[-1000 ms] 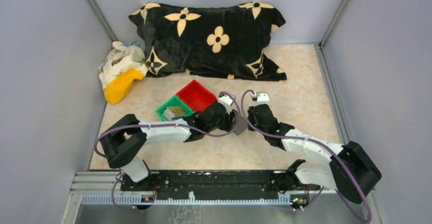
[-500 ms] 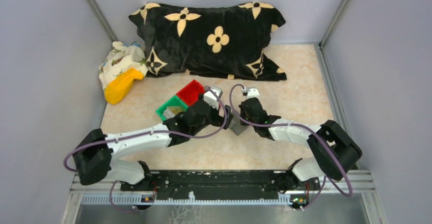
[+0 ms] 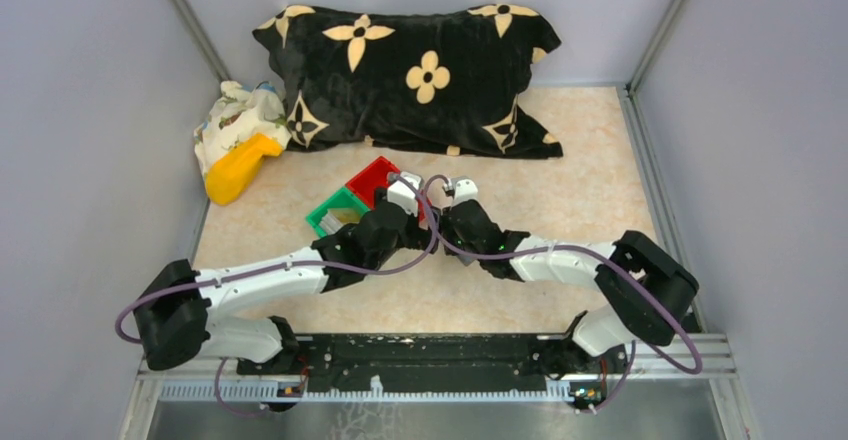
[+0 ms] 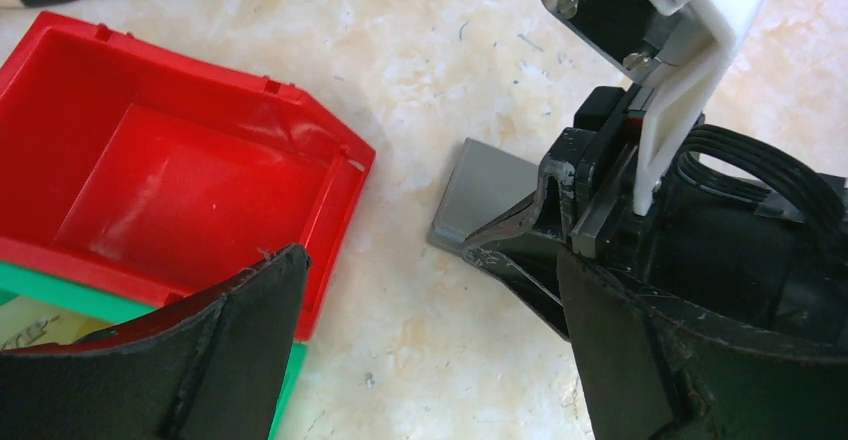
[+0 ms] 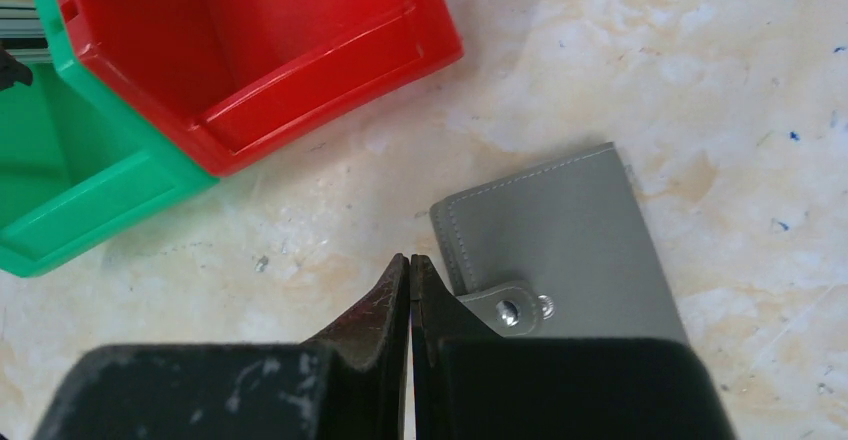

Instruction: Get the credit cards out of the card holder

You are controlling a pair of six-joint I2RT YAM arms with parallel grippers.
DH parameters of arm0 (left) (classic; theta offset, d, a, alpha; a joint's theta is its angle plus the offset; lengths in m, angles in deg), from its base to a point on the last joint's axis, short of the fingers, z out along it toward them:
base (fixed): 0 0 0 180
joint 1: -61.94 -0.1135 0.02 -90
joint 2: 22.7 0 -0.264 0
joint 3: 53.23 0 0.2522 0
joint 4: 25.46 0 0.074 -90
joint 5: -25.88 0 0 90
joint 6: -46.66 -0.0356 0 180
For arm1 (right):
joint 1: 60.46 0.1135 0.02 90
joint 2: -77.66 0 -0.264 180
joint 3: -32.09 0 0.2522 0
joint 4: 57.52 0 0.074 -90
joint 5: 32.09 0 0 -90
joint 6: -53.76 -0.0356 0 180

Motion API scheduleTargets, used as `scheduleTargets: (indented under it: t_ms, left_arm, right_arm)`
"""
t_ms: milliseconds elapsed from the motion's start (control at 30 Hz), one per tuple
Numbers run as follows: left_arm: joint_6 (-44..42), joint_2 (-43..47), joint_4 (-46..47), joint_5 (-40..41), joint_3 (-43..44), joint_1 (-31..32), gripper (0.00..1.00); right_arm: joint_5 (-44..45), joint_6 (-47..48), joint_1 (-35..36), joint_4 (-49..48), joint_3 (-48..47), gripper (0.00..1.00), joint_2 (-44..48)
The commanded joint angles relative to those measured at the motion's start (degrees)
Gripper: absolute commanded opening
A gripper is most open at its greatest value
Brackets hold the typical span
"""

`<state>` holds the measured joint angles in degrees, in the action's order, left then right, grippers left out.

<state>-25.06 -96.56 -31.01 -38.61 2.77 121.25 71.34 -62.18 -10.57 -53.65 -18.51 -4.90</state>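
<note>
Card holder (image 5: 560, 245) lies flat on table (image 5: 700, 70), folded shut, just right of red bin (image 5: 250, 50), which adjoins green bin (image 5: 90, 190). Right gripper (image 5: 410, 260): jaws pressed together, empty, tips at holder's edge. Left gripper (image 4: 428, 260): jaws wide apart, holding nothing.

The card holder (image 5: 560, 230) looked matt grey leatherette with a metal snap (image 5: 510, 311); the red bin (image 4: 150, 180) was glossy plastic; the pillow (image 3: 410, 70) plush.

My left gripper (image 4: 430, 290) gapes wide across the bottom edge. I see a red bin (image 4: 180, 190) upper left; the grey holder (image 4: 480, 195) lies flat at centre, the right gripper (image 4: 520, 238) covering its right side.
</note>
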Motion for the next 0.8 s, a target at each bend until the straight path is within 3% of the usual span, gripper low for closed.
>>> scheduleTargets:
  t_ms: [0,333,533,767]
  left_arm:
    - [1.63,2.59,-0.9,3.02,-0.5,0.19,1.0]
    - [2.66,3.93,-1.18,2.92,-1.2,0.11,1.0]
    - [3.71,5.91,-1.16,2.47,-1.86,0.11,1.0]
    - [3.96,6.51,-0.82,1.88,-2.25,0.01,1.0]
  right_arm:
    - [1.31,-2.57,4.11,-1.61,-0.88,0.01,0.03]
    - [8.8,-0.81,3.01,4.06,-1.35,0.01,6.03]
    - [5.03,-0.07,-4.26,3.75,-0.21,0.02,6.97]
    - [5.05,1.52,-5.06,2.85,0.16,0.02,3.72]
